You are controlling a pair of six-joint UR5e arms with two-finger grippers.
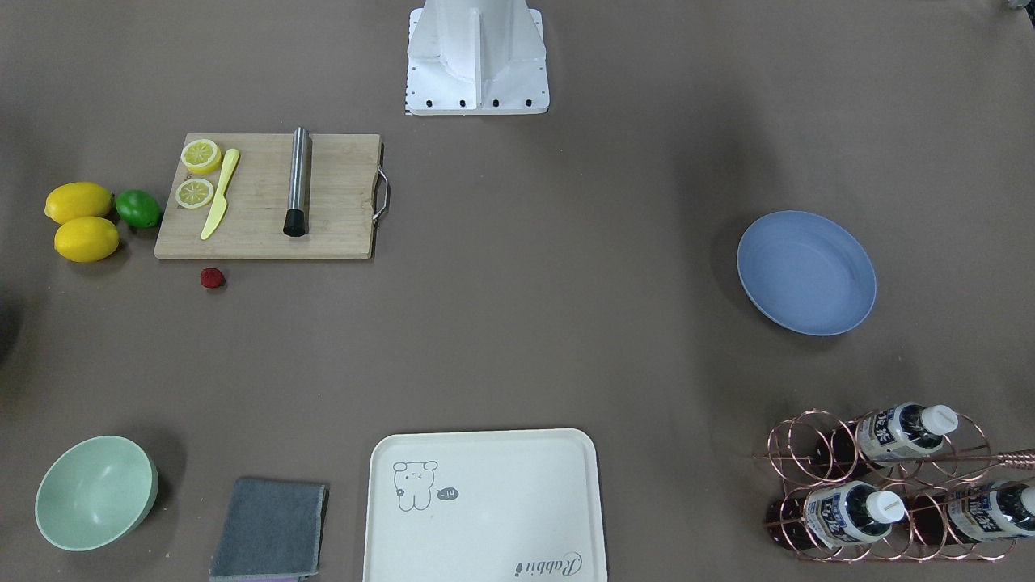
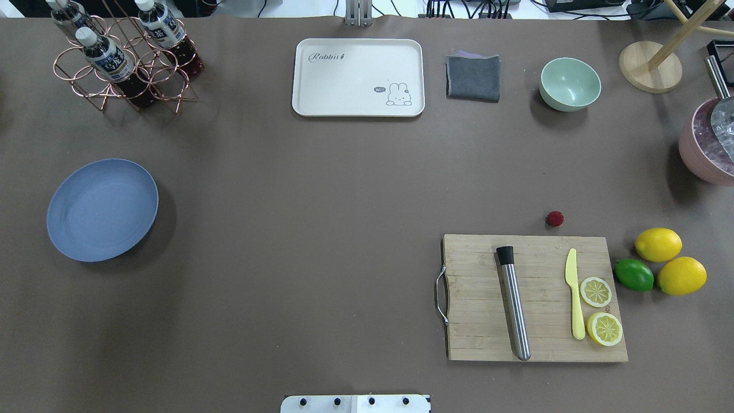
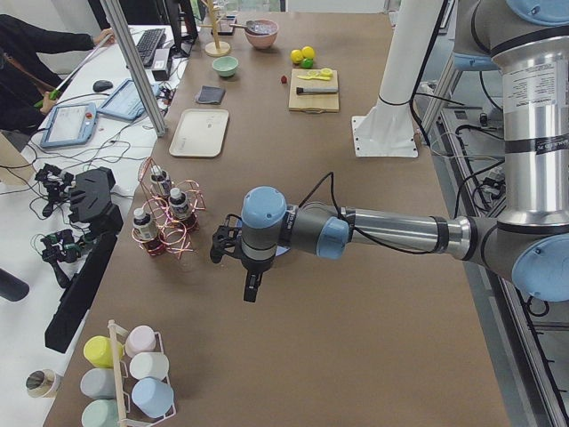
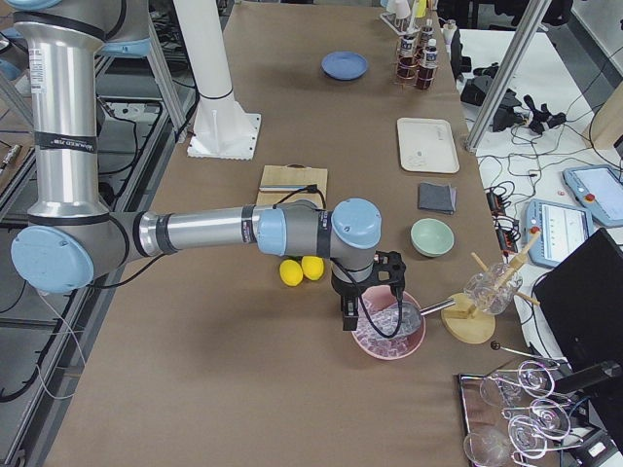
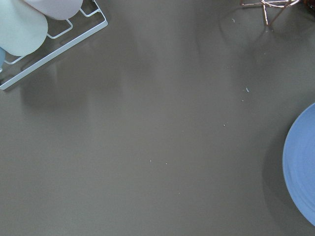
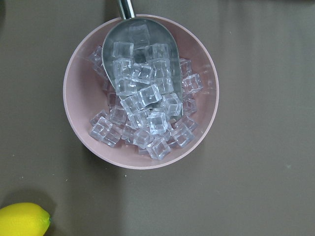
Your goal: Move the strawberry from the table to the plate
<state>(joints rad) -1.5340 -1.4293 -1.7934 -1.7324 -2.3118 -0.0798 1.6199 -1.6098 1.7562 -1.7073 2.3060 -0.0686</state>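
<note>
The strawberry [image 2: 554, 218] [image 1: 213, 278] is a tiny dark-red berry lying on the grey-brown table [image 2: 321, 229], just beyond the cutting board's far edge. Far across the table sits the blue plate [image 2: 102, 210] [image 1: 806, 272], with nothing on it; its rim shows at the right edge of the left wrist view [image 5: 300, 167]. My left gripper [image 3: 252, 296] hangs over the table near the plate, seen only from the side, so I cannot tell its state. My right gripper [image 4: 348, 321] hovers above a pink ice bowl [image 6: 140, 91], away from the strawberry; I cannot tell its state either.
A wooden cutting board [image 2: 536, 298] carries a steel muddler, a yellow knife and two lemon slices. Two lemons [image 2: 658, 244] and a lime [image 2: 634, 275] lie beside it. A cream tray [image 2: 358, 77], grey cloth [image 2: 473, 77], mint bowl [image 2: 570, 84] and bottle rack [image 2: 123, 57] line the far edge.
</note>
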